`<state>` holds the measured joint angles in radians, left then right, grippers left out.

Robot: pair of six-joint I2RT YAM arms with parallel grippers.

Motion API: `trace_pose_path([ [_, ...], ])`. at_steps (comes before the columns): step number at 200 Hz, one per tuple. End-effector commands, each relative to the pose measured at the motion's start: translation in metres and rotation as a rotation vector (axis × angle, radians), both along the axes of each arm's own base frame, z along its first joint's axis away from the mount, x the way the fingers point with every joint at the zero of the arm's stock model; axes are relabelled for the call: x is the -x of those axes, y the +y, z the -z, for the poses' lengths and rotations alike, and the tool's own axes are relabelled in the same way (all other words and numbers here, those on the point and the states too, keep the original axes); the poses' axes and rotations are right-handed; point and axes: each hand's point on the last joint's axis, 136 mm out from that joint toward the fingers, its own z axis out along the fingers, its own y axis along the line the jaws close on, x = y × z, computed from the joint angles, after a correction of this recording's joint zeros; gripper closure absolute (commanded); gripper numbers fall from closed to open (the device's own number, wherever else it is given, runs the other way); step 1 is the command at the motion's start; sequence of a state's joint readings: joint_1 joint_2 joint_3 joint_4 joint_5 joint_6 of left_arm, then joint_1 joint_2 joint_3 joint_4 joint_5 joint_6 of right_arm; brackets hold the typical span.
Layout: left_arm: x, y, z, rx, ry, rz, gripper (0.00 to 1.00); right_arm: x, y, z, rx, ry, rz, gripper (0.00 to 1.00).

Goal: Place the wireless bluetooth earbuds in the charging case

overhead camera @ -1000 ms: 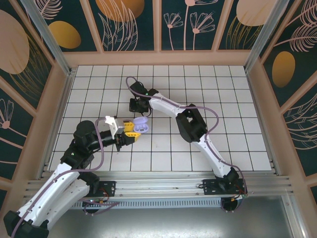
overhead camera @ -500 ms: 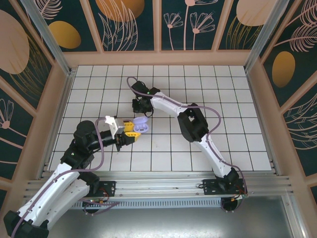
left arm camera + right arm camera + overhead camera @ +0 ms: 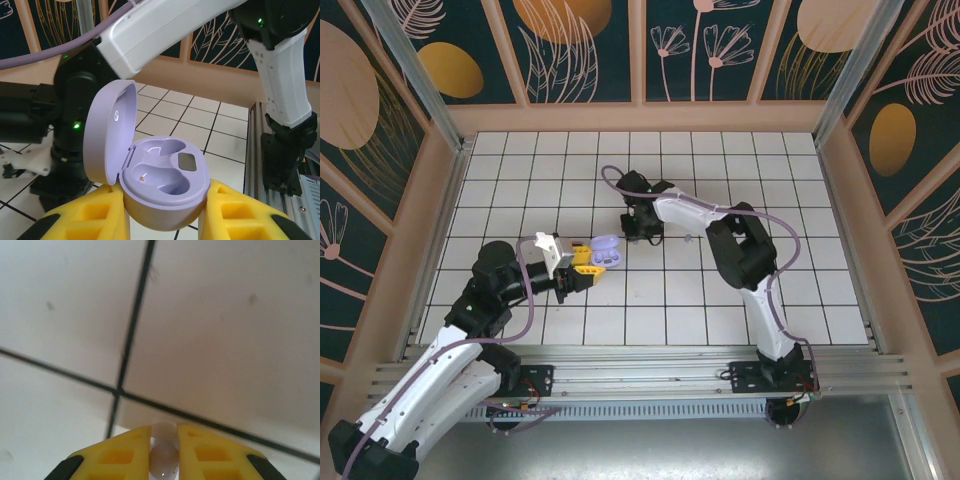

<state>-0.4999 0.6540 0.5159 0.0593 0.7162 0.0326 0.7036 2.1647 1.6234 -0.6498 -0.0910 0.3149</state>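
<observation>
Left wrist: my left claw clamps the open case, bottom centre.
Right wrist: my right claw pinches an earbud, bottom centre; tiles beyond.
Top external: case mid-frame, right claw near its upper right.

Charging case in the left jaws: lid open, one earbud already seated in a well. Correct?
Not quite. The charging case, clamped in the left gripper with its lid open, has both wells empty. The left wrist view shows it.
</observation>
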Motion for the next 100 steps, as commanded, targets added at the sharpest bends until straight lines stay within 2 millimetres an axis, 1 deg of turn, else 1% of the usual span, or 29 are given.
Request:
trace_pose_path([
  [1,-0.002,-0.002,-0.003,0.011,-0.038,0.005,0.83,0.012,-0.017,0.0,0.005,0.021,-0.066,0.81],
  [17,-0.003,-0.004,-0.002,0.012,-0.037,0.01,0.83,0.014,-0.022,-0.002,0.001,0.022,-0.059,0.77],
  [33,-0.005,-0.005,-0.001,0.009,-0.032,0.012,0.83,0.013,-0.02,-0.007,-0.015,0.011,-0.043,0.68],
  [48,-0.005,-0.005,-0.001,0.008,-0.031,0.011,0.83,0.009,-0.02,-0.014,-0.025,0.001,-0.008,0.64],
  [71,-0.006,-0.005,-0.002,0.007,-0.036,0.008,0.83,0.006,-0.02,-0.022,-0.044,-0.001,0.068,0.61],
  [100,-0.007,-0.005,0.0,0.004,-0.035,0.007,0.83,0.007,-0.015,-0.039,-0.114,-0.001,0.149,0.6],
])
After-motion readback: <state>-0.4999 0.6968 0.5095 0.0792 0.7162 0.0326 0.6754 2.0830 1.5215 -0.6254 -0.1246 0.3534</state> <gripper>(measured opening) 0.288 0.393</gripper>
